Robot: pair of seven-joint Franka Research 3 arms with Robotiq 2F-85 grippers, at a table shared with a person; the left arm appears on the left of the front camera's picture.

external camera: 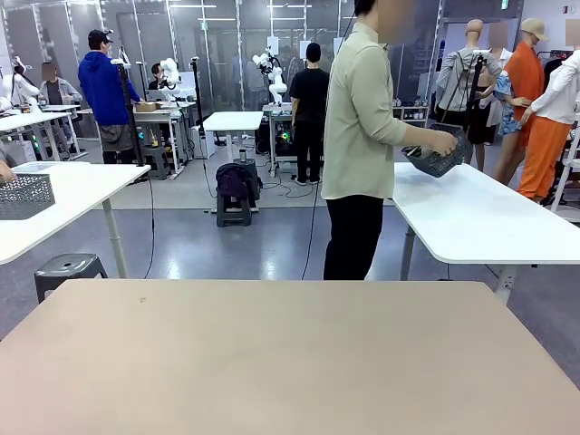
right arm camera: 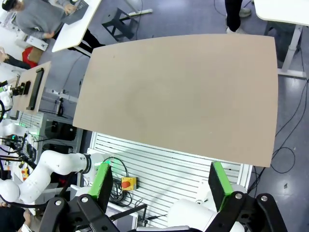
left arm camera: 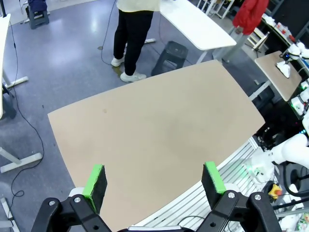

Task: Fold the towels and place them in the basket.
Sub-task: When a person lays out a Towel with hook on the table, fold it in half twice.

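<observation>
A person (external camera: 362,136) stands beyond the far edge of the bare beige table (external camera: 290,362) and holds a dark grey wire-mesh basket (external camera: 439,161) with both hands over a white table at the right. The towels are out of view. In the left wrist view my left gripper (left arm camera: 154,181) hangs open high above the beige table (left arm camera: 159,121), nothing between its green pads (left arm camera: 96,183). My right gripper (right arm camera: 160,180) is open too, high over the near edge of the table (right arm camera: 183,92), and it holds nothing.
The white table (external camera: 480,217) stands behind right. Another white table at the left carries a second mesh basket (external camera: 23,195). A grey stool (external camera: 68,270) sits beside the far left corner. The person's legs (left arm camera: 130,38) are near the far edge.
</observation>
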